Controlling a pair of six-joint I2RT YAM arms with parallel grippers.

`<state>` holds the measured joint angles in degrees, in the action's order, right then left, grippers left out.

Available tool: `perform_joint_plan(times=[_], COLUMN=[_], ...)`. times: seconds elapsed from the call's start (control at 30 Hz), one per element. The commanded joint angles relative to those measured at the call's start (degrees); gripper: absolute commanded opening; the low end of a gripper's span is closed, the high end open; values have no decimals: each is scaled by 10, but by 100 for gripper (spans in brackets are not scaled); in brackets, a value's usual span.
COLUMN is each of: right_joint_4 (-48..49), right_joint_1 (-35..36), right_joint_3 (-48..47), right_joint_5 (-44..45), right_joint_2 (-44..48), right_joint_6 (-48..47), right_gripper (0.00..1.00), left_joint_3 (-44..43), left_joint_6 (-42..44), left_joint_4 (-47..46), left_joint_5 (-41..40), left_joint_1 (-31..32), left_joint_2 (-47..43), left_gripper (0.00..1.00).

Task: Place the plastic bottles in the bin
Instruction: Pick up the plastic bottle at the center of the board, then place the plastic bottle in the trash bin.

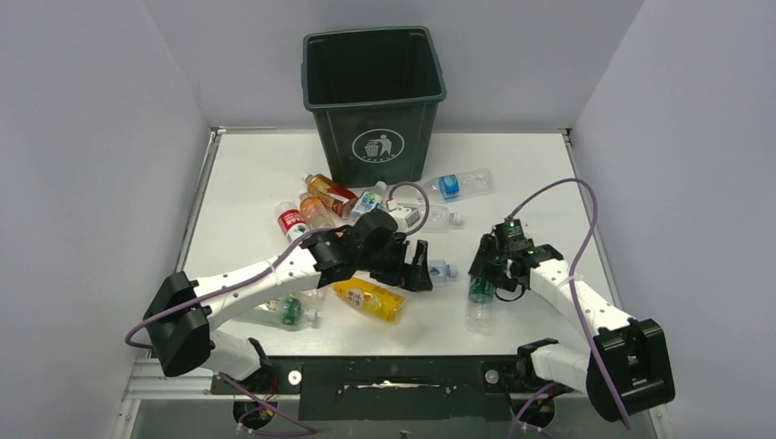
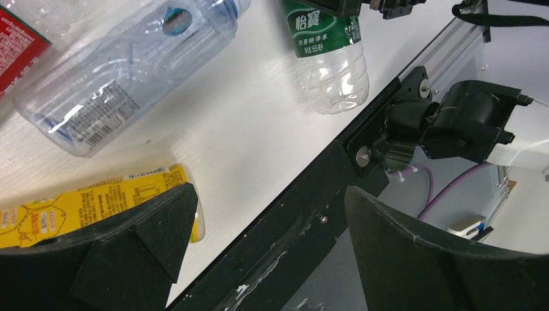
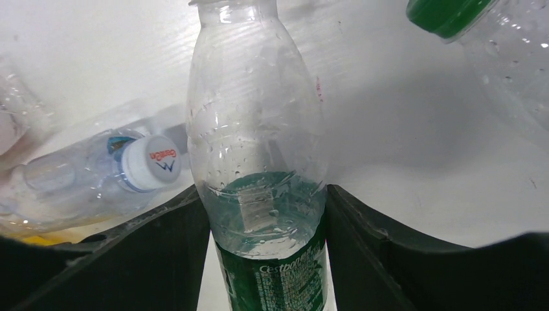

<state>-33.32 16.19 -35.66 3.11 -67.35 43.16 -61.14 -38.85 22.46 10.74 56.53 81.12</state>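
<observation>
The dark green bin (image 1: pixel 375 137) stands at the table's back centre. Plastic bottles lie scattered in front of it. My right gripper (image 1: pixel 482 279) (image 3: pixel 262 191) is shut on a clear, capless green-label bottle (image 3: pixel 256 116) (image 1: pixel 480 302) lying near the front right, with both fingers pressed against its sides. My left gripper (image 1: pixel 419 265) (image 2: pixel 270 194) hangs open and empty over the table. Its left finger is above a yellow-label bottle (image 2: pixel 78 204) (image 1: pixel 371 299), and a clear blue-label bottle (image 2: pixel 123 71) lies just beyond.
Red-label (image 1: pixel 291 221) and orange (image 1: pixel 320 197) bottles cluster left of the bin's foot, and a blue-label one (image 1: pixel 458 185) lies to its right. Another green-label bottle (image 1: pixel 288 311) is under the left arm. A green-capped bottle (image 3: pixel 447 13) and a white-capped one (image 3: pixel 149 165) flank the held bottle.
</observation>
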Motion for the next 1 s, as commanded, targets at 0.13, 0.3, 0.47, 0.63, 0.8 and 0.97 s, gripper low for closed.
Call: perform_joint_plan(times=[0.13,0.3,0.47,0.63,0.8,0.97], right_joint_4=[-11,-24,-35,-42,-28,-2], right_joint_1=[2,2,2,3,3,3], right_joint_3=[-45,-75,-109,-141,-150,-156], right_joint_5=[18,3,-17,-39,-58,-89], right_joint_2=[74,101,117,121,124,122], right_joint_6=[-15,-23,-26,-19,-2,24], right_gripper=[51,51,51,51,51,51], left_joint_3=[-56,-57,-56,-38,-17,-23], left_joint_6=[-2,-11,-20,-40,-70,-68], left_joint_4=[-40,-71,-100,-162,-224,-232], left_joint_5=[14,32,39,57,78,49], left_joint_1=[2,2,2,2,4,13], left_joint_2=[21,34,36,37,47,59], left_gripper=[86,86,86,85,86,86])
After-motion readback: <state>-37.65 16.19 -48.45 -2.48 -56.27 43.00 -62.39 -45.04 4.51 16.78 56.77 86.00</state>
